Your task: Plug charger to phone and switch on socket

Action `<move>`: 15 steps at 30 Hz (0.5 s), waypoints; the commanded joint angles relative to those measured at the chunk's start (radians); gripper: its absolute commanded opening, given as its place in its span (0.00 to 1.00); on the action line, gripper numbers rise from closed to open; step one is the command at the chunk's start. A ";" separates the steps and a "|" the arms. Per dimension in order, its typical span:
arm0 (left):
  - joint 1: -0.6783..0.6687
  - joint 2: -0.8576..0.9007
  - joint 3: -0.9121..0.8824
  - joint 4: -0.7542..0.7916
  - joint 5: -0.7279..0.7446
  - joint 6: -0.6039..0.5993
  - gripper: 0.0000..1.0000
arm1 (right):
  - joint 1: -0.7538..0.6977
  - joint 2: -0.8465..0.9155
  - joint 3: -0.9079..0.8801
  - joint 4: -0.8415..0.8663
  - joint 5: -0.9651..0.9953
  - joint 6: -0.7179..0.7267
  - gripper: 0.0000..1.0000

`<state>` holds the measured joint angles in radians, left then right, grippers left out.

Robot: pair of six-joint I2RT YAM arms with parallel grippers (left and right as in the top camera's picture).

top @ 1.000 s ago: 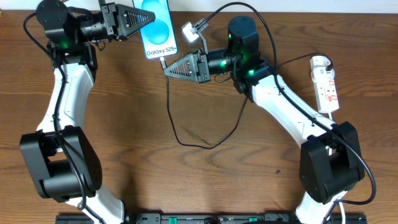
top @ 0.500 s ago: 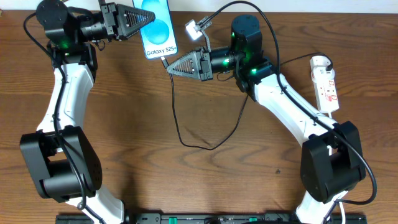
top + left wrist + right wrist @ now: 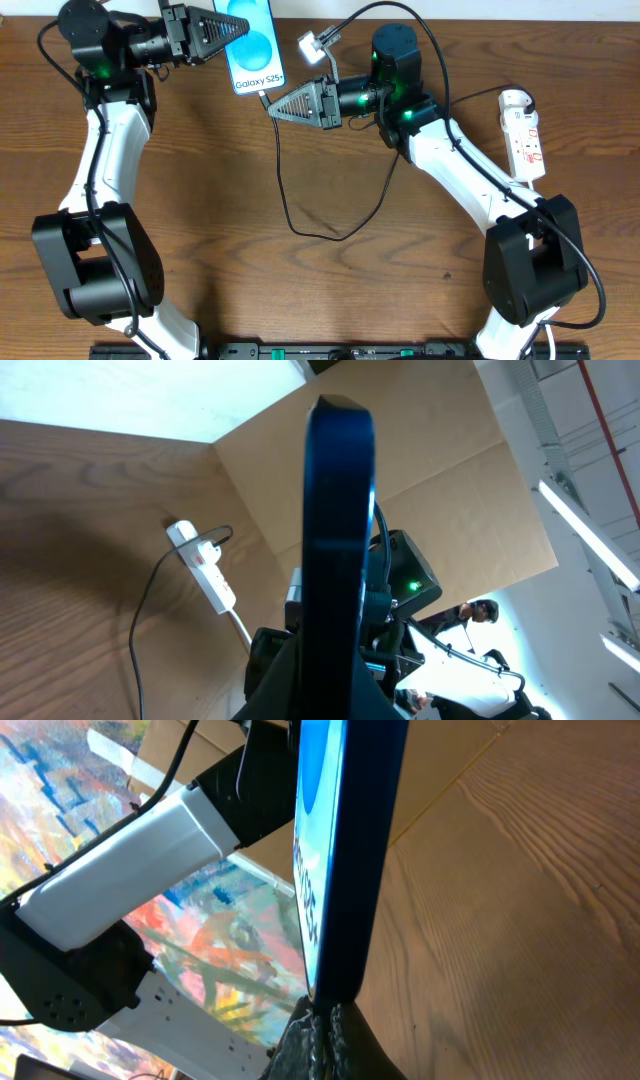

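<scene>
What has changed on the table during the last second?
The right gripper shifted slightly toward the socket, taking the charger cable along, then stopped. The left gripper still holds the phone; the socket has not moved.

The left gripper (image 3: pixel 232 30) blocks the left side of the phone (image 3: pixel 252 45), clamped on its edge. The right gripper (image 3: pixel 268 110), closed on the charger (image 3: pixel 283 190), fills the lower right with its arm, and its wrist camera (image 3: pixel 310 46) sits just right of the phone. Below the phone the charger loops across the table (image 3: pixel 200 200), leaving open wood left of the loop; the socket (image 3: pixel 525 135) lies well to the right.
</scene>
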<state>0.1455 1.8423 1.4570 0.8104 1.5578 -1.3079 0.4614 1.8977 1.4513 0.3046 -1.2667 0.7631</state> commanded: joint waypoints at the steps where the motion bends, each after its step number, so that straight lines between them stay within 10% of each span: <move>1: 0.001 -0.017 0.004 0.007 0.013 0.014 0.07 | 0.003 0.006 0.001 0.010 0.046 0.019 0.01; 15: 0.000 -0.017 0.004 0.007 0.013 0.014 0.07 | 0.009 0.006 0.001 0.074 0.095 0.090 0.01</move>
<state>0.1493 1.8423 1.4570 0.8104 1.5429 -1.3079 0.4614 1.8977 1.4502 0.3668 -1.2316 0.8303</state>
